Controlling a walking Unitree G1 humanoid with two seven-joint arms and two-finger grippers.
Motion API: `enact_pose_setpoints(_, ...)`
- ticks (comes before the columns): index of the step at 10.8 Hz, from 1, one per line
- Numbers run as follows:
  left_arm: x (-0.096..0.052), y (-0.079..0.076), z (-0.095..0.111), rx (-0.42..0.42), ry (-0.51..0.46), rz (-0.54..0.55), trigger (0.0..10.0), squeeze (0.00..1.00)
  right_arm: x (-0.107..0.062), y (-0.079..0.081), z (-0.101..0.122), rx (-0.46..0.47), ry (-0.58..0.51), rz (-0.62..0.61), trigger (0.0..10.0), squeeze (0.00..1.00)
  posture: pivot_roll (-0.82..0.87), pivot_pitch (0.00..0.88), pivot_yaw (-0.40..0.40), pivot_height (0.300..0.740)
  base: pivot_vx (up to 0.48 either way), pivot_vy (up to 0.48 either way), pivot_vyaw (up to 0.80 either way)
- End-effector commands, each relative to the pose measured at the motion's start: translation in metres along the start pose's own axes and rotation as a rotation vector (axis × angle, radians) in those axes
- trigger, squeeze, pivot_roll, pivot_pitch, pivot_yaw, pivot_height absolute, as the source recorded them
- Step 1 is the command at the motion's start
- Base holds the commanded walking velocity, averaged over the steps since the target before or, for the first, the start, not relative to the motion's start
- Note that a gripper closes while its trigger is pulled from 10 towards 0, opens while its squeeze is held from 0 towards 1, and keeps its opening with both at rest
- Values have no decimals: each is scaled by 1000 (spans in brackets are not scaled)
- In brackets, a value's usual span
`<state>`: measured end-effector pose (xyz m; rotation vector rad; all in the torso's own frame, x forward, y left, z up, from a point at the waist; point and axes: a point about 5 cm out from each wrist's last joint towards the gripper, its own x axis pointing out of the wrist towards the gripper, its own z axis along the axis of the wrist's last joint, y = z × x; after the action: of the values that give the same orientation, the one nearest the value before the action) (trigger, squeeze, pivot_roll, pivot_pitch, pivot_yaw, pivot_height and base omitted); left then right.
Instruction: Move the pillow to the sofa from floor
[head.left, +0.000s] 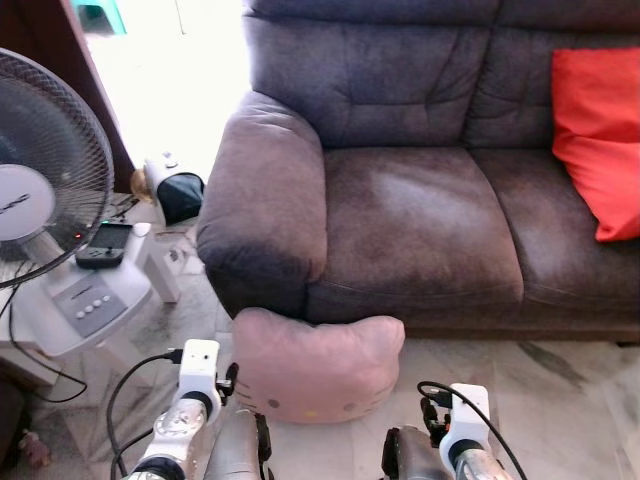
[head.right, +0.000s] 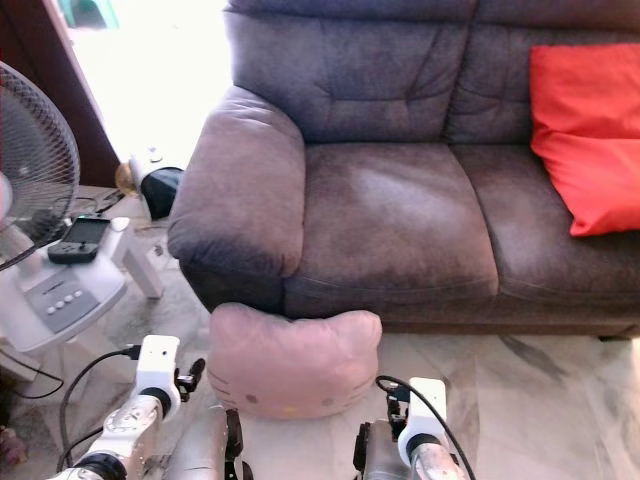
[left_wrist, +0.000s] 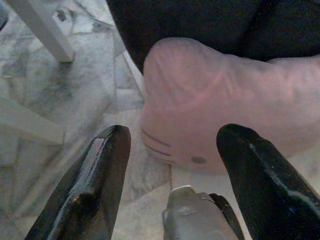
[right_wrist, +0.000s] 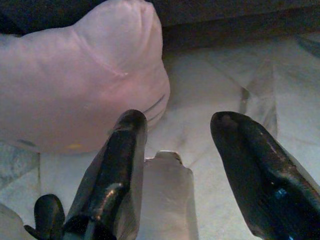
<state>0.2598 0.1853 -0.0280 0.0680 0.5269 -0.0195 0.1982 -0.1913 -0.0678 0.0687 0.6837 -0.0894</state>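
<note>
Pink pillow (head.left: 318, 366) on the marble floor (head.left: 560, 400), leaning against the front of the dark sofa (head.left: 420, 200). Left gripper (left_wrist: 172, 145) and right gripper (right_wrist: 180, 125) low beside it, fingers spread apart, gripping nothing.

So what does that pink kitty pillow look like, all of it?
The pink pillow is soft, plush and cat-head shaped, with two rounded ears, dark whisker lines, a dark eye dot and a small yellow nose. It lies on the marble floor, pushed against the front of the grey sofa below the armrest. Both open grippers hover near it without touching.
</note>
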Motion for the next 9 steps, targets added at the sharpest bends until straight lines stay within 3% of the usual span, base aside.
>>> enact_pose_setpoints(1,0,0,0,5,4,0,10000,0,0,-1,-1,-3,7,4,10000,0,105,87,-38,629,0,0,0)
enact_pose_setpoints(3,0,0,-1,6,9,6,10000,0,0,-1,0,-19,12,9,10000,0,105,89,-40,629,0,0,0)
enact_pose_setpoints(5,-1,1,-2,5,13,11,10000,0,0,0,0,-43,15,35,10000,0,104,90,-41,629,0,0,684)
enact_pose_setpoints(9,-1,1,-3,6,16,13,10000,0,0,-1,0,-22,17,19,10000,0,104,88,-41,629,0,0,0)
